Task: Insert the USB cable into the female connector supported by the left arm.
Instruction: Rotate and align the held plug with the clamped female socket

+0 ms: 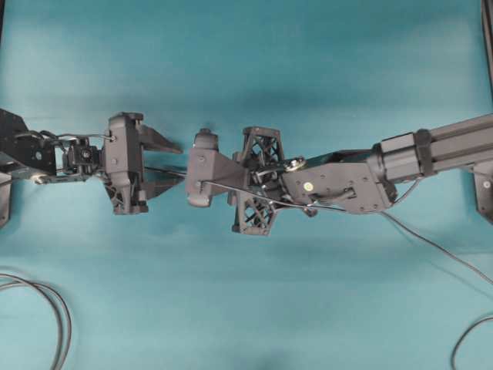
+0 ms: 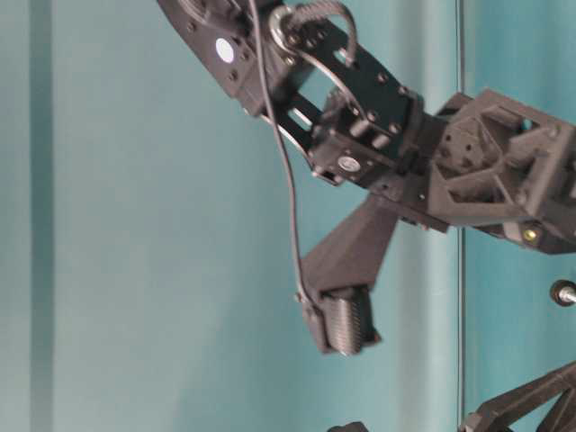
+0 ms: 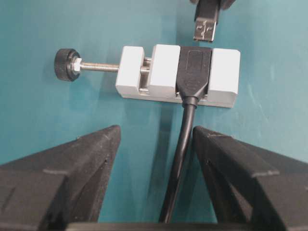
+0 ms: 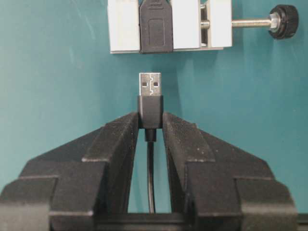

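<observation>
You are holding the thin dark grey USB cable (image 4: 150, 178) in the right gripper (image 4: 150, 126), its ribbed black fingers (image 4: 118, 139) clamped together on the dark plug body, and the short metal tip (image 4: 150, 83) is poking out ahead of them. Just beyond the tip, with a small gap of bare teal table (image 4: 57, 96) between, the female connector (image 4: 156, 26) is sitting clamped in its small white rectangular block (image 4: 122, 26), black socket mouth facing the plug and roughly in line with it. The thin threaded rod with the dark round knob (image 4: 284, 21) is sticking out to the side, clear of your path.

Past the block, the left gripper (image 3: 156, 144) is standing with its pointed black fingers (image 3: 91, 154) wide apart either side of the connector's dark cable (image 3: 180, 159), touching nothing that shows.

My worry: the block looks unbraced, so a push may slide it backward rather than seat the plug. A slightly skewed plug could catch the socket rim, or slip in the fingers. Looped black cables (image 1: 46, 308) are lying well apart at the table edge.
</observation>
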Available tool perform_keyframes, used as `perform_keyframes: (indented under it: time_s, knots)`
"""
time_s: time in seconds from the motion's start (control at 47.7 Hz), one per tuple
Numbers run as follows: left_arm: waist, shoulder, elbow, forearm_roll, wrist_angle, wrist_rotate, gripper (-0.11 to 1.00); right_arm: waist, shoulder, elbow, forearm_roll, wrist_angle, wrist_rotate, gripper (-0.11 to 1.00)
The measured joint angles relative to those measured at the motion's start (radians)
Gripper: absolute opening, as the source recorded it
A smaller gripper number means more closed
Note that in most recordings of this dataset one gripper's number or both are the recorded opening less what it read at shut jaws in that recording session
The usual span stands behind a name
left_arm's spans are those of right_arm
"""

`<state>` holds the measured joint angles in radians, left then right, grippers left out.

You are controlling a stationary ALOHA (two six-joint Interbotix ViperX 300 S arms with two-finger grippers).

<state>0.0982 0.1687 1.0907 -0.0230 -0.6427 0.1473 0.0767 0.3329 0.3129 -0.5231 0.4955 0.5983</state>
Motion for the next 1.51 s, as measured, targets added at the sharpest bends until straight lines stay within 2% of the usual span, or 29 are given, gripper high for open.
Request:
perform_keyframes:
  time_s: [1.51]
  knots:
    - [0.000, 0.000, -0.003, 0.000, 0.000, 0.000, 0.78, -0.029, -0.009, 0.025, -0.011, -0.115, 0.003, 0.22]
